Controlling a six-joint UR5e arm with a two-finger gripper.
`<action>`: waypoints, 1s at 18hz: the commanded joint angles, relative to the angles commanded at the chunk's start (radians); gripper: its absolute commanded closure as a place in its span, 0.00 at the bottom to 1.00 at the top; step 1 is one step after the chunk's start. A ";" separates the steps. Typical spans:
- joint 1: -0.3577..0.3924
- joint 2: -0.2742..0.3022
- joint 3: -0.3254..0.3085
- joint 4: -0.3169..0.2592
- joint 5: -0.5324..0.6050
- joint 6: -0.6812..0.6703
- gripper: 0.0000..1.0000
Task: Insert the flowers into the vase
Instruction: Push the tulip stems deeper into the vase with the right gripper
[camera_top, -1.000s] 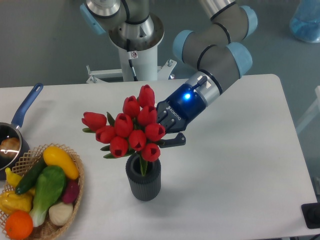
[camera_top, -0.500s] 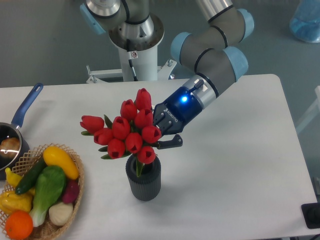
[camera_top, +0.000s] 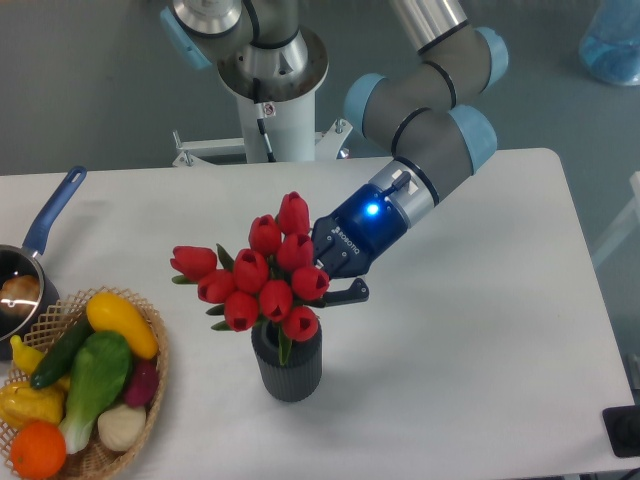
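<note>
At centre frame, the flowers (camera_top: 262, 273), glossy red buds on green stems, stand with their stems in the round mouth of the ribbed dark grey vase (camera_top: 288, 366). The gripper (camera_top: 335, 272) comes in from the right; its fingers seem closed on the flowers, though buds hide the contact. A wicker basket (camera_top: 150, 385) of vegetables and a blue-handled pot (camera_top: 40, 243) sit far left; the white table (camera_top: 480, 330) lies bare to the right.

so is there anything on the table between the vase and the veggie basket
No. In the fixed camera view the stretch of white table between the vase and the basket is bare; the flowers only overhang it from above.
</note>
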 joint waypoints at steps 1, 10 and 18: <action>0.002 -0.002 0.000 0.000 0.000 0.000 0.77; 0.000 -0.038 -0.002 0.000 0.000 0.009 0.77; -0.002 -0.057 -0.011 0.000 0.000 0.032 0.74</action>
